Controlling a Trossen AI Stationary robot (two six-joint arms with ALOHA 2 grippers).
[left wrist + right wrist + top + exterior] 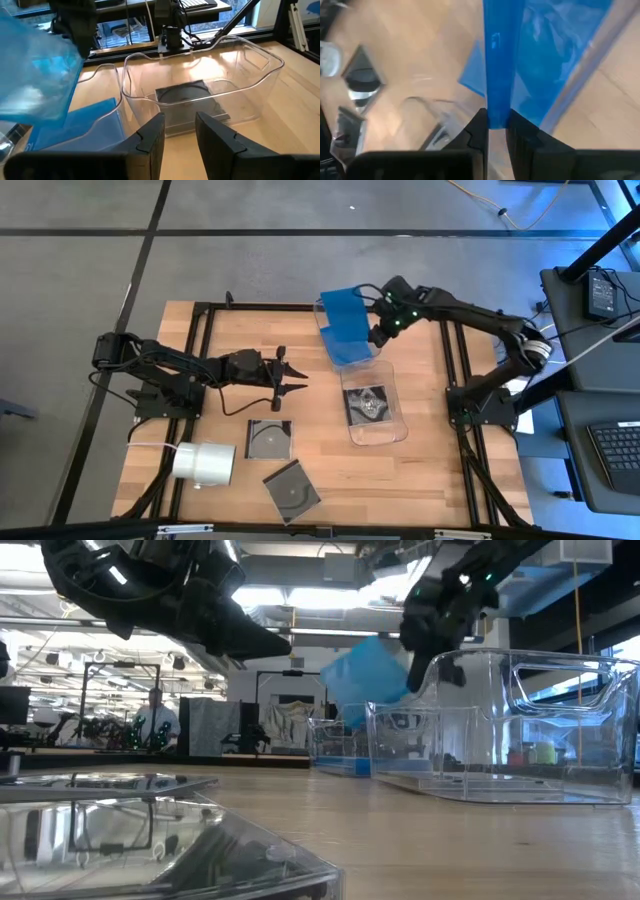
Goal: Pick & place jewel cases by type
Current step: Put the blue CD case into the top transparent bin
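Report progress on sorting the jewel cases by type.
Done: a dark case lies in the near clear bin, and blue cases already sit in the far bin. In hand: the right claw is shut on a blue case above that far bin. Left: two dark cases on the table. The left claw hovers empty, part open.

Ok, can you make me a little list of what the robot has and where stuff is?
right end effector: shut on blue case, above far bin
left end effector: empty, fingers apart, above table
near bin: one dark case inside
loose dark cases: two, at and
white roll: left front of table
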